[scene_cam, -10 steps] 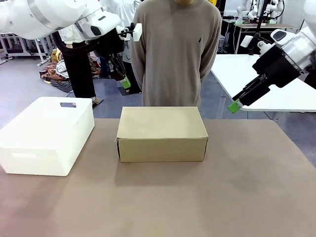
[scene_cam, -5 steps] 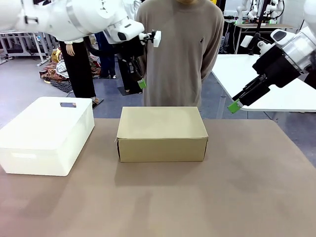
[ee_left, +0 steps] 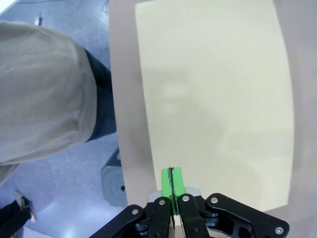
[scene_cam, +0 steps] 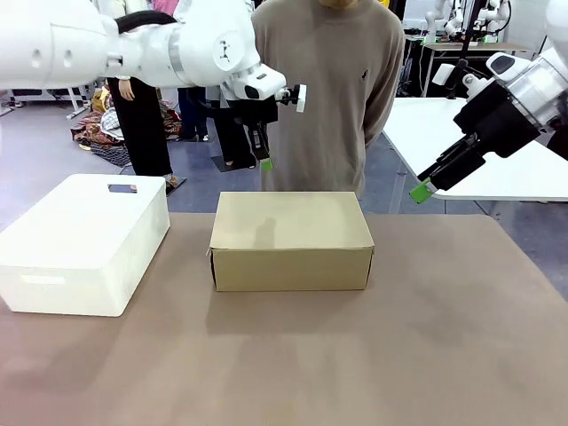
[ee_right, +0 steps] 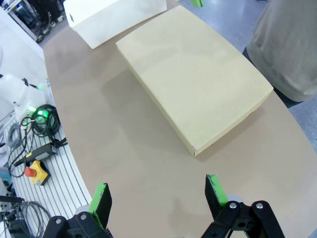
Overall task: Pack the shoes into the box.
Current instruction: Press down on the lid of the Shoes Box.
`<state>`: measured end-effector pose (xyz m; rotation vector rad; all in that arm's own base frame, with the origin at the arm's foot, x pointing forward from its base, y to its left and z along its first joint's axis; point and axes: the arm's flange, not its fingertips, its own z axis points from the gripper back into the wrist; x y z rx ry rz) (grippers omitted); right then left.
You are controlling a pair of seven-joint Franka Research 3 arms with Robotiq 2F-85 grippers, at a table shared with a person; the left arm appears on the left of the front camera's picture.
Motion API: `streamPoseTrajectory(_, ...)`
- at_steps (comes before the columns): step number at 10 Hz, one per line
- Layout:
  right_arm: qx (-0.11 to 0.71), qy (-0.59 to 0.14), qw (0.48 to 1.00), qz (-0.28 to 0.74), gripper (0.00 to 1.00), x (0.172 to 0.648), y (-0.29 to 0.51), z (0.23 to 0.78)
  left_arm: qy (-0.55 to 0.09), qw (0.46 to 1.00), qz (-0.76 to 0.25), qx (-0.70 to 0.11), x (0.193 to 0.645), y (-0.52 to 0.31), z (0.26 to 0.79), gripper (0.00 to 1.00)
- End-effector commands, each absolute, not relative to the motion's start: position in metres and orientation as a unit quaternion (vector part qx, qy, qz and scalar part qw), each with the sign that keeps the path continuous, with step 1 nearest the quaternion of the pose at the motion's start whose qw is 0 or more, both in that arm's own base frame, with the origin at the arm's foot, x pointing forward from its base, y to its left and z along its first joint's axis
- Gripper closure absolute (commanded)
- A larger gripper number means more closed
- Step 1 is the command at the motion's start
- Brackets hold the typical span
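No lettering, label, brand mark or number can be read anywhere: the closed box point(scene_cam: 291, 240) shows plain cardboard on its lid and front, and the white bin point(scene_cam: 84, 241) beside it on the desk point(scene_cam: 355, 355) is equally unmarked.

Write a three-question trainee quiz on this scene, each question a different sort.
1. True or false: the box has its lid shut.
2. Multiple choice: the left gripper hangs (A) over the white bin, (B) above the box's far edge, (C) on the table by the person.
3. Fill in: the right gripper is ____, with bare table between its pads.

Key
1. True: the flat top is closed, so nothing inside shows.
2. B: it points down in front of the person, above the box and clear of it; in the left wrist view its green pads meet.
3. Open.
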<state>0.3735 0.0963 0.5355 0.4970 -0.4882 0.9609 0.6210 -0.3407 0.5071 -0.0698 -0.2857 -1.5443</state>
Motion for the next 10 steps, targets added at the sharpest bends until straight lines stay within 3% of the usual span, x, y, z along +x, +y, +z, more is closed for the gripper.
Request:
streamPoseTrajectory(1,0.227,-0.229,0.834,0.448,0.00,0.373,0.097,0.535,-0.112,0.712,-0.693,-0.029,0.639,-0.355,0.503,1.00)
streamPoseTrajectory(10,0.227,-0.229,0.834,0.448,0.00,0.373,0.097,0.535,-0.113,0.709,-0.689,-0.100,0.658,-0.377,0.456,1.00)
